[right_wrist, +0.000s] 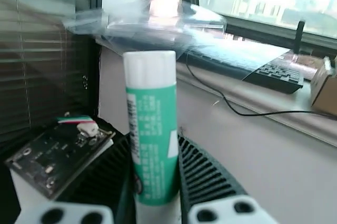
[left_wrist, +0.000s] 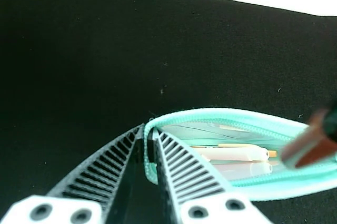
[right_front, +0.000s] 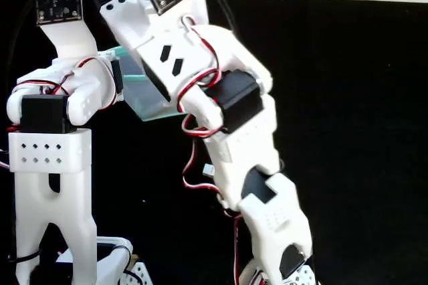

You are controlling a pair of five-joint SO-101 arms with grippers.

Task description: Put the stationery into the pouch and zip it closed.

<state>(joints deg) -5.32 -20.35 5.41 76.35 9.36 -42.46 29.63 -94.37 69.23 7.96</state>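
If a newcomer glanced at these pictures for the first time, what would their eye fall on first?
Most striking is the green-and-white glue stick, standing upright in the grip of the right gripper. Next comes the mint-green pouch, its zip open with pens lying inside, one end of its rim pinched by the left gripper.

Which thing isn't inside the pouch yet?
The green glue stick with the white cap. The right gripper holds it, while the pale pens already lie inside the open teal pouch.
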